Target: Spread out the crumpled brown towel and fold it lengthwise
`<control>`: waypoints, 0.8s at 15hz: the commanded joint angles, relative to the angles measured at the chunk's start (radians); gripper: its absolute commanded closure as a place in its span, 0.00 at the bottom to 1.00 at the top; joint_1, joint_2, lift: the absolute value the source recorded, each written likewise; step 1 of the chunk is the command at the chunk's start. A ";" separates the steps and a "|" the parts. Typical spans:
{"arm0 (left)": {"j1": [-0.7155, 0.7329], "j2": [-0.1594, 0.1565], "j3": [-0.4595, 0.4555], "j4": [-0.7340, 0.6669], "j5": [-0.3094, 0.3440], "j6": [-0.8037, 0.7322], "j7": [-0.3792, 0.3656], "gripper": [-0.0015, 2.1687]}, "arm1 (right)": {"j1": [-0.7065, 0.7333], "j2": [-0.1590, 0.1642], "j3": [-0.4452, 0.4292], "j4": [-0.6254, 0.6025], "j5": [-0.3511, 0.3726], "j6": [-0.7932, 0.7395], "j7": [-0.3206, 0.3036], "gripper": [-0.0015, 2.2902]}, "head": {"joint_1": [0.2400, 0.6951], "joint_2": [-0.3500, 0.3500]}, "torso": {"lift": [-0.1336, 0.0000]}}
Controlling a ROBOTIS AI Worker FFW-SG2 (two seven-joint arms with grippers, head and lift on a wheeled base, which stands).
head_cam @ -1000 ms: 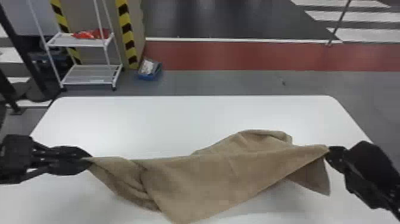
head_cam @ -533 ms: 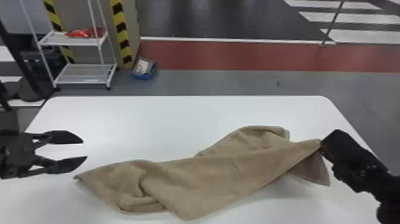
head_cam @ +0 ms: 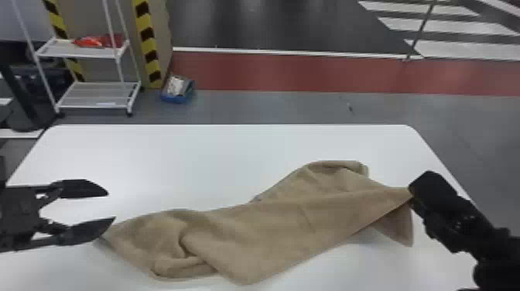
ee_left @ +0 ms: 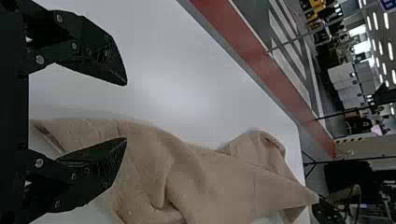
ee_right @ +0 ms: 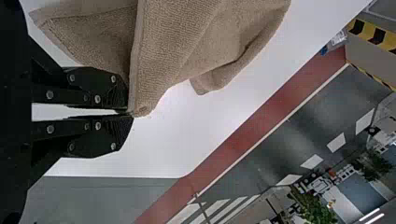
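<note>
- Head view: since the first frame, the left gripper (head_cam: 112, 205) has let go of the towel's near-left corner and its fingers have spread; the brown towel (head_cam: 271, 232), stretched between both grippers then, has sagged on that side onto the white tabletop (head_cam: 174, 162).
- Head view: now the towel lies slantwise, rumpled and doubled over on its left part, with a bunched fold at its far edge. Its right corner is at the right gripper (head_cam: 411, 191), and a flap hangs just beside it. The left gripper is at the towel's left end. Behind the tabletop stand a white rack (head_cam: 94, 95) with red items (head_cam: 96, 40) on its upper shelf and, just beside it, a blue box (head_cam: 176, 96).
- Left wrist view: the left gripper (ee_left: 126, 111) is released, fingers well apart, grasping nothing; one is above bare tabletop, the other above the towel. The right gripper is farther off, at the towel's other end.
- Right wrist view: the right gripper (ee_right: 128, 112) has its fingers clenched on the towel's corner, tips nearly together; the cloth spreads away from them.
</note>
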 commanded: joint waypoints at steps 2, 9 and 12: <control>0.125 -0.065 -0.006 -0.180 0.065 0.200 0.070 0.06 | 0.018 0.004 -0.008 -0.001 -0.003 0.030 -0.025 0.00 | 1.00 0.30 | 0.04; 0.145 -0.096 -0.104 -0.214 0.098 0.448 0.144 0.16 | 0.102 0.004 -0.131 -0.086 0.018 0.021 -0.021 0.02 | 1.00 0.12 | 0.04; 0.154 -0.093 -0.127 -0.214 0.111 0.457 0.118 0.19 | 0.135 0.004 -0.211 -0.109 -0.026 0.021 -0.022 0.02 | 1.00 0.00 | 0.04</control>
